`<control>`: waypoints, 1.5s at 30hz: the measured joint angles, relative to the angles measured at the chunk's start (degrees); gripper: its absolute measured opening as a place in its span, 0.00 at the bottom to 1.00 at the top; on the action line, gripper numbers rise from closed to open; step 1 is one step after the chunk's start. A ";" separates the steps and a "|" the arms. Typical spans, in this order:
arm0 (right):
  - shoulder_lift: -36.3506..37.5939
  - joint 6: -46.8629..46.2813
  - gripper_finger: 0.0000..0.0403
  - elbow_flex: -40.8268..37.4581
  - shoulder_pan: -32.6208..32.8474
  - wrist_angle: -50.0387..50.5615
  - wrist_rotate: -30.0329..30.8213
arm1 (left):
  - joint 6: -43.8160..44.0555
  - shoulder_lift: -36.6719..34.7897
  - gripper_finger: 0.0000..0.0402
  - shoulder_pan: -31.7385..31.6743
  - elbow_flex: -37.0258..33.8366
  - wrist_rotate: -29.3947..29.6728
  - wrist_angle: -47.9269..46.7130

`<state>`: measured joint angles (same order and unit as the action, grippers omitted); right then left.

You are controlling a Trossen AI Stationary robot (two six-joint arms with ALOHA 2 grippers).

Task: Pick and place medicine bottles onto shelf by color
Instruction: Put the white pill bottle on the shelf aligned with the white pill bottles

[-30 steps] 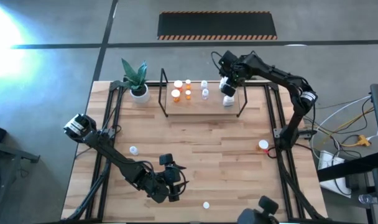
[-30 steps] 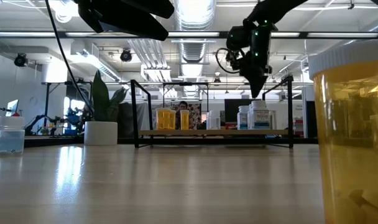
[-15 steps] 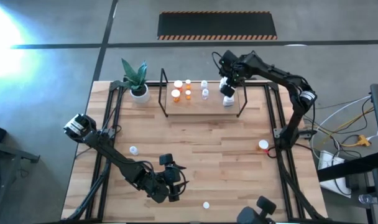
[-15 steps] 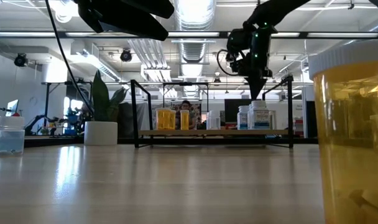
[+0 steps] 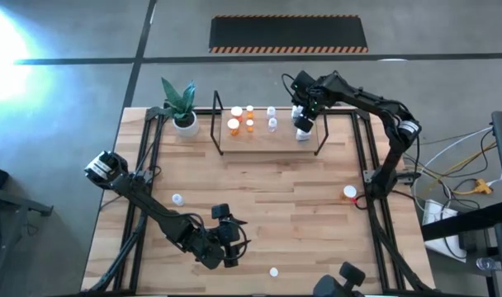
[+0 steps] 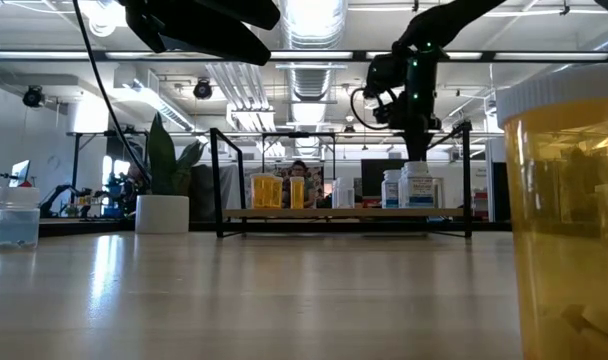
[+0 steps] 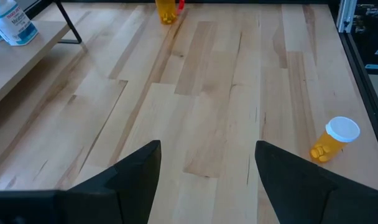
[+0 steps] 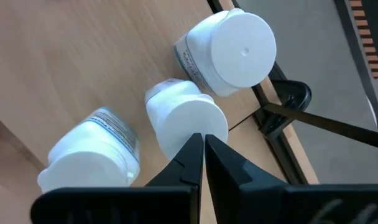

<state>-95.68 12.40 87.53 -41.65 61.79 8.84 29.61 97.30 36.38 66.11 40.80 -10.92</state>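
High view: the shelf [image 5: 267, 132] stands at the far middle of the table [image 5: 259, 190], a potted plant [image 5: 182, 107] just to its left. On it, orange bottles [image 5: 234, 125] sit toward the left end, pale ones [image 5: 272, 122] in the middle and white bottles [image 5: 302, 132] at the right end. The right arm reaches from the right edge over that right end, its claw [image 5: 301, 120] above the white bottles with fingers pressed together and nothing between them. Loose bottles stand on the table: a pale one [image 5: 177, 199] at the left, an orange one [image 5: 349, 193] by the right edge, another [image 5: 273, 271] at the near edge. The left arm stretches along the near left part, its claw [image 5: 228, 239] well above bare wood.

Low view: a big orange bottle [image 6: 569, 220] fills the right foreground. The right claw [image 6: 420, 155] points straight down just above the white bottles [image 6: 416, 188]. A person shows dimly behind the shelf [image 6: 344, 212].

Left wrist view: the left claw [image 7: 204, 180] is spread and empty. An orange bottle [image 7: 335, 138] stands upright ahead.

Right wrist view: three white bottles [image 8: 189, 121] stand below the shut tips [image 8: 201, 152]. Label print is unreadable.
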 joint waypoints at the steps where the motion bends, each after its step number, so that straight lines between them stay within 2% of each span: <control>1: 0.00 0.00 0.03 0.00 0.02 -0.12 -0.04 | 0.01 0.00 0.61 0.00 0.00 0.00 0.00; 11: 0.00 -0.87 0.03 -0.07 0.21 -2.53 -4.39 | 0.02 0.00 0.61 0.00 0.00 0.00 0.02; 29: 1.26 -1.10 0.03 2.15 0.89 -1.56 -4.41 | 0.02 0.00 0.61 0.00 0.00 0.00 0.02; 33: 2.76 -0.77 0.03 2.21 2.81 2.88 -5.05 | 0.02 0.00 0.61 0.00 0.00 0.01 0.03; 39: 3.74 0.52 0.03 0.66 6.00 8.43 -10.60 | 0.02 0.00 0.61 0.00 0.00 0.00 0.04; 45: 3.21 1.09 0.03 -0.72 7.17 5.89 -8.18 | 0.02 0.00 0.61 0.02 0.00 0.01 0.07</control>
<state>-92.47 13.50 86.80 -34.48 67.68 0.66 29.63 97.30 36.40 66.11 40.81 -10.85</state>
